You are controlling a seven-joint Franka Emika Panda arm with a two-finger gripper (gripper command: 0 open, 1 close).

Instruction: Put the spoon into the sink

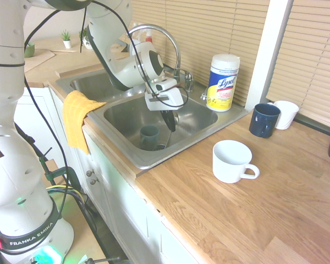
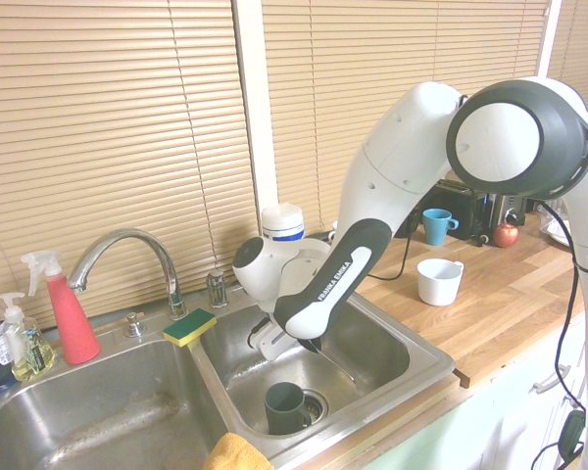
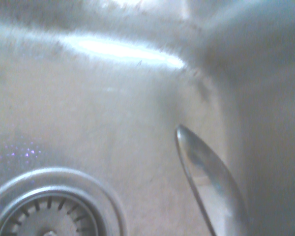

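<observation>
My gripper hangs low inside the right basin of the steel sink, shut on the spoon. The spoon slants down from the fingers toward the basin floor. In the wrist view its shiny bowl hovers just above the steel bottom, near the round drain. A dark green mug stands in the same basin, beside the gripper on the side nearer the front rim.
The curved faucet arches just behind the arm. A yellow cloth drapes over the sink's front rim. A Lysol tub, a white mug and a navy mug stand on the wooden counter. A sponge lies behind the sink.
</observation>
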